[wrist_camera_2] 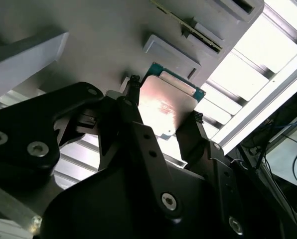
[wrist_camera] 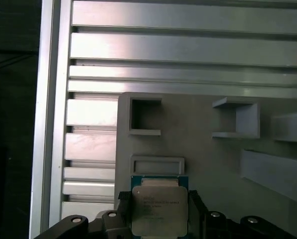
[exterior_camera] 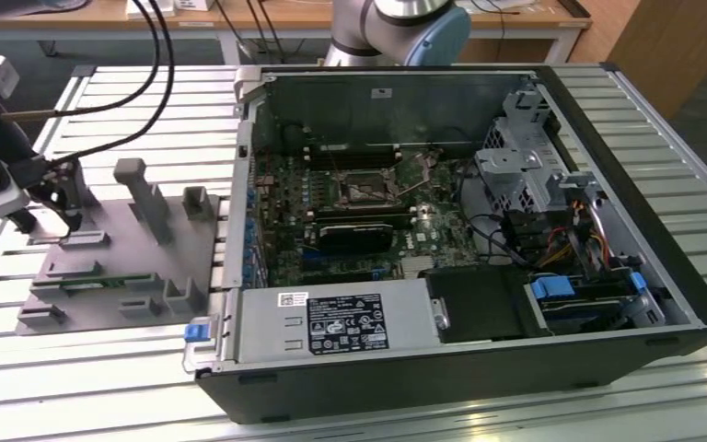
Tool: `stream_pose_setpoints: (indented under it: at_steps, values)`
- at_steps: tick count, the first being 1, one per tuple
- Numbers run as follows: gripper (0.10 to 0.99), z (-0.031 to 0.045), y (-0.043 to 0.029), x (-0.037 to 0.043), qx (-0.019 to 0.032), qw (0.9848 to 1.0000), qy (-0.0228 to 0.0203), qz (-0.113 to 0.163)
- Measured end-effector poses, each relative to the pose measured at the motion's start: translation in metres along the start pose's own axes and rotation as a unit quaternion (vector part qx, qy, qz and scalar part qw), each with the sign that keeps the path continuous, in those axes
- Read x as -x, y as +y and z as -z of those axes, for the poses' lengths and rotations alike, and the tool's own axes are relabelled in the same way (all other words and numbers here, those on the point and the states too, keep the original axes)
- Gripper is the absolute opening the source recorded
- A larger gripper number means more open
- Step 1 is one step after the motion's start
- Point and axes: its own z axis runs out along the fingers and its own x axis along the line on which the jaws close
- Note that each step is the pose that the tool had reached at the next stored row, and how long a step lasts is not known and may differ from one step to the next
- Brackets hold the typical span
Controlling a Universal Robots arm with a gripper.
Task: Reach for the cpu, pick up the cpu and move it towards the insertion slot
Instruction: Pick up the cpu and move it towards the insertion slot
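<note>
Squarely in gripper [wrist_camera_2: 164,99] grip, cpu [wrist_camera: 159,209] flat, silvery face up.

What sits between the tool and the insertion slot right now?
In the exterior view: the grey tray's upright blocks, then the case's side wall, before the insertion slot. The tool holds the cpu.
</note>
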Motion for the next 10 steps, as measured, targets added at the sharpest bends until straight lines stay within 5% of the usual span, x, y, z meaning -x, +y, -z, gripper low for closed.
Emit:
stream_pose_setpoints:
  at_steps: [10]
  values:
    - [0.541,0.0352,0.0018,0.0001,0.0,1.0,0.0,0.0]
